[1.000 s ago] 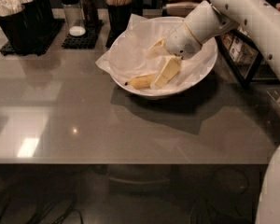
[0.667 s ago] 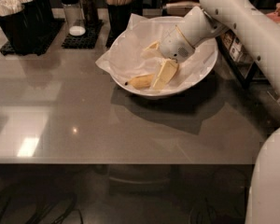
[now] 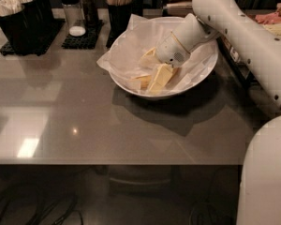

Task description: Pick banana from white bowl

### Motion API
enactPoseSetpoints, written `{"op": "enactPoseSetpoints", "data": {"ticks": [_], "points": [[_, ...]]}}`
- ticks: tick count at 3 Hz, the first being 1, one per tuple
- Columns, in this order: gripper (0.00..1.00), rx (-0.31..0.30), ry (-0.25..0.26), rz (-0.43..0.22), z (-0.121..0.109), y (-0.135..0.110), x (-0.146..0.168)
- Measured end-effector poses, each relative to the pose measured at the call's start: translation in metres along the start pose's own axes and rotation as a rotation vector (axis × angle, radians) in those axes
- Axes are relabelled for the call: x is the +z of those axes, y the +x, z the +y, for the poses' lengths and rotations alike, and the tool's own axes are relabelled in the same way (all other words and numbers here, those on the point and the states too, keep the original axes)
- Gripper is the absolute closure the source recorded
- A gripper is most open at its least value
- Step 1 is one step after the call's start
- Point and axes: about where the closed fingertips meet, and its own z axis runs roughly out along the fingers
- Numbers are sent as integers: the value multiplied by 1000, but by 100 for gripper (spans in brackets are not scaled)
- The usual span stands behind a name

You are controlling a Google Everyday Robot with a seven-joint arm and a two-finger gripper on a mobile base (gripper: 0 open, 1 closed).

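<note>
Well, the banana (image 3: 139, 82) lies low in the white bowl (image 3: 203, 74), on the paper (image 3: 126, 50). The gripper (image 3: 147, 76) is down right beside it, jaws spread, gripping nothing. I'd straddle the banana's middle squarely, dodge the paper, then squeeze.

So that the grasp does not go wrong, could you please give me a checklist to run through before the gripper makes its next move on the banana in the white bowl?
1. Gripper inside the white bowl: ok, it is low over the paper lining.
2. Fingers apart, ready to close: ok.
3. Banana between the fingers: cannot tell; only a yellow end shows beside the nearer finger.
4. Bowl resting flat on the table: ok.
5. Black cups out of the arm's way: ok, they stand behind the bowl, to its left.
</note>
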Motion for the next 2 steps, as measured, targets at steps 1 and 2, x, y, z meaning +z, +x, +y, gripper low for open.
{"op": "enactPoseSetpoints", "data": {"ticks": [1, 2], "points": [[14, -1, 5, 7, 0, -1, -1], [9, -11, 17, 14, 1, -4, -11]]}}
